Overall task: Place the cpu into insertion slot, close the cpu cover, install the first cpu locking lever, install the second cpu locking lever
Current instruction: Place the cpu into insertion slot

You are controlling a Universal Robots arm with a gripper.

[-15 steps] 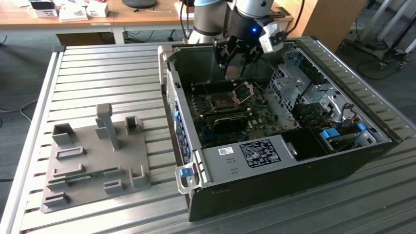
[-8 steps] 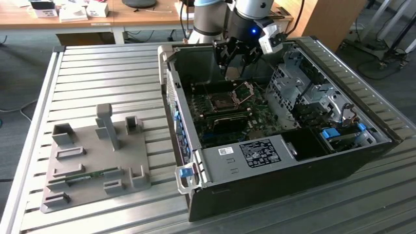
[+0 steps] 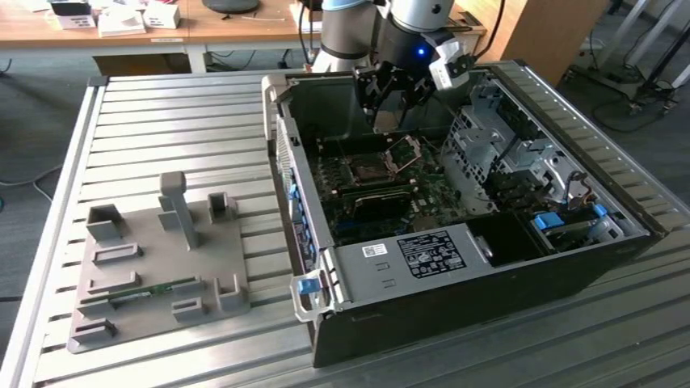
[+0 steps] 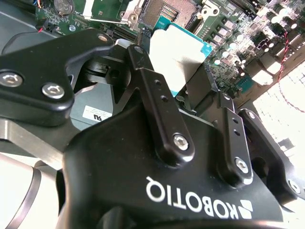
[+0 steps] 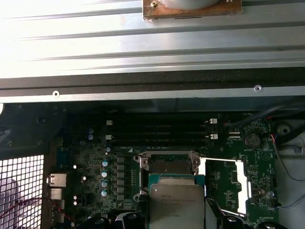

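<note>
While the claw (image 3: 386,120) pinches the chip (image 5: 176,206) by its edges, the open socket (image 3: 361,171) lies toward seven o'clock in the exterior view, cover (image 5: 245,186) swung aside.

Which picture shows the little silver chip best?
The first wrist view: the cpu faces the camera, its grey metal top plain. The second wrist view shows it washed-out white, held in the gripper. In the exterior view it is too small to tell.
</note>
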